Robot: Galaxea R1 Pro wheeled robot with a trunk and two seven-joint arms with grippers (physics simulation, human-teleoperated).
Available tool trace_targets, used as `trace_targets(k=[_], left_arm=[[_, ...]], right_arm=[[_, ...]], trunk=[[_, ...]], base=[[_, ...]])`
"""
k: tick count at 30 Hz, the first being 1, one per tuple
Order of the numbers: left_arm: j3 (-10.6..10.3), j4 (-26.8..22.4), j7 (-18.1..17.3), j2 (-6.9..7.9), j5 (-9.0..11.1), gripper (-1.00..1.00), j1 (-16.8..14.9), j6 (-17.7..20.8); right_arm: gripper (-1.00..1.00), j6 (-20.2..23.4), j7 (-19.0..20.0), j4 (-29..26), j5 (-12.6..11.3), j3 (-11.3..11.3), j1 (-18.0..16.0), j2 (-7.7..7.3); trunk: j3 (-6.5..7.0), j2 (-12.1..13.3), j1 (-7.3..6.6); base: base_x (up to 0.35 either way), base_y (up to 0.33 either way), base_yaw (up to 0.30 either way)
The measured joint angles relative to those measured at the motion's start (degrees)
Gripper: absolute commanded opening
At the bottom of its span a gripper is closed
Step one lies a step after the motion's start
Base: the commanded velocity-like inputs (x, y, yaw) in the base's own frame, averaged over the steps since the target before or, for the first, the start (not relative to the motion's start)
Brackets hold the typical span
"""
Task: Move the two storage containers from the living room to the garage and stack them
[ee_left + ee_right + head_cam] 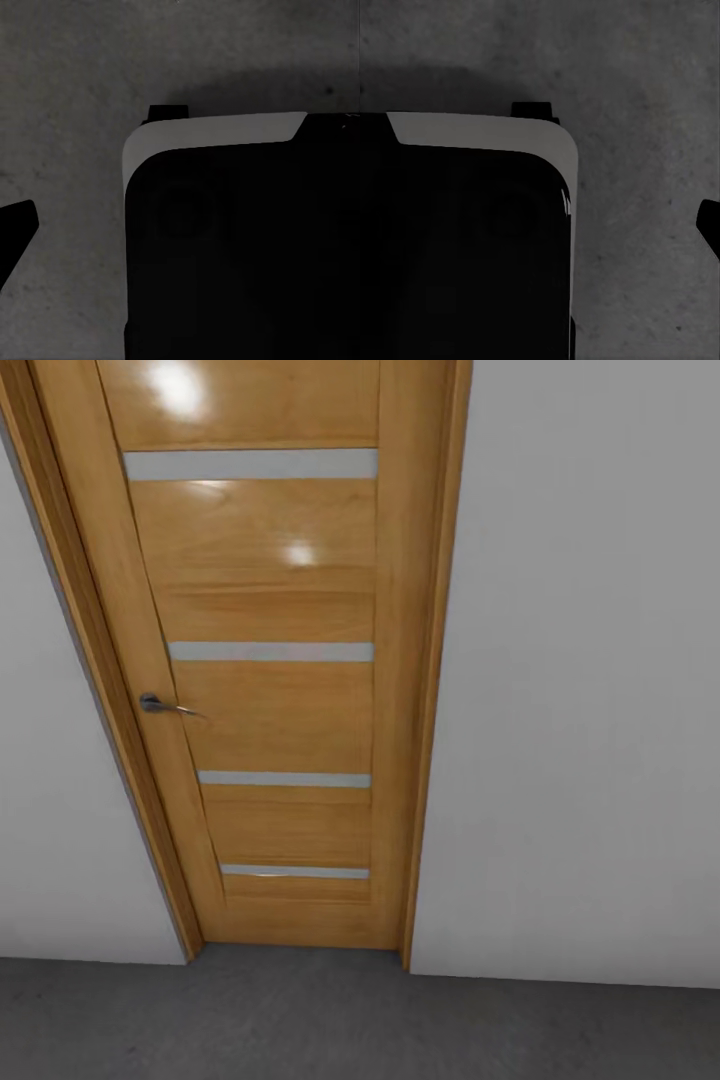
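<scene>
1. Shut wooden door (270, 660), grey lever handle (165, 706) at 9 o'clock, pale grey walls (580, 660) either side.
2. Dark grey concrete floor (350, 1020) at 6 o'clock.
3. Both wrist views: robot's black base (240, 255) over the floor; gripper states impossible to tell.

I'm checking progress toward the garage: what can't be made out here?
- Head view: the wooden door is shut, hiding what lies beyond; its top is cut off by the edge.
- Both wrist views: a black body with a pale rim covers much of the concrete floor; jaws' state unreadable.

No text, label, brand, number or sign can be read anywhere.
</scene>
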Motion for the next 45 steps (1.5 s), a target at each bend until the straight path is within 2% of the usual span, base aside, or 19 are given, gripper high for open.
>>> trace_targets(k=[45], left_arm=[[0.0,0.0,0.1,0.00,0.0,1.00,0.0,-0.1]], right_arm=[[1.00,0.0,0.0,0.0,0.0,0.0,0.0,0.00]], trunk=[[0.00,0.0,0.01]], base=[[0.004,0.000,0.000]])
